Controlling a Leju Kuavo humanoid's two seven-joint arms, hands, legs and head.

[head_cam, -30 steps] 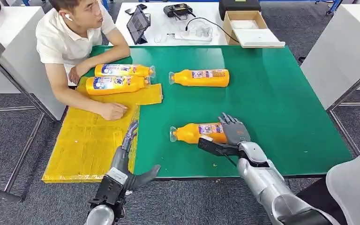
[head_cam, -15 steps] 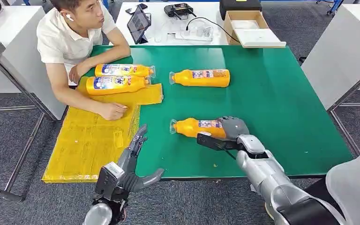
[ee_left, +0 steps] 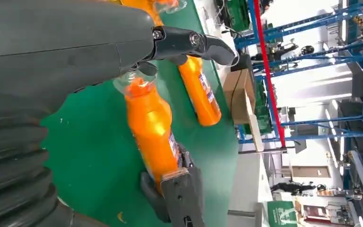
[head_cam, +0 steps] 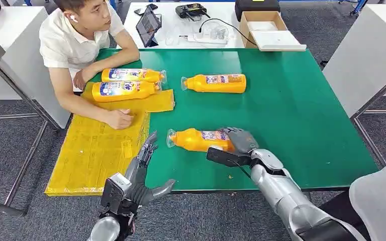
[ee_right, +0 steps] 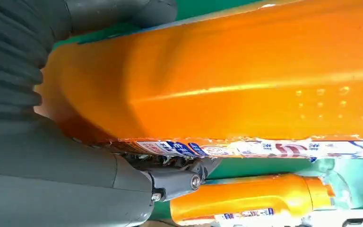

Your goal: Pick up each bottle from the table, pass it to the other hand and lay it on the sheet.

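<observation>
Near the table's [head_cam: 301, 125] front edge my right robot hand [head_cam: 238, 143] grips an orange bottle [head_cam: 198, 140]; its wrist camera shows the label. My left robot hand [head_cam: 141, 168] hangs spread, holding nothing.

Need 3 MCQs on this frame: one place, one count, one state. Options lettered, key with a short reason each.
1. Where does the orange plastic bottle in the silver right hand have its clear cap pointing?
A. toward the open left hand
B. toward the cardboard box
C. straight up

2. How many orange bottles lie on the yellow sheet?
A. none
B. two
C. four

3. What state is the left hand in?
A. clamped on a bottle
B. open, holding nothing
C. pressed flat on the sheet

Key: 1 A, the cap end faces the left hand across the green table. 2 B, two labelled bottles lie on the sheet's far end by the person's arm. 3 B, its fingers are spread and nothing is in them.
</observation>
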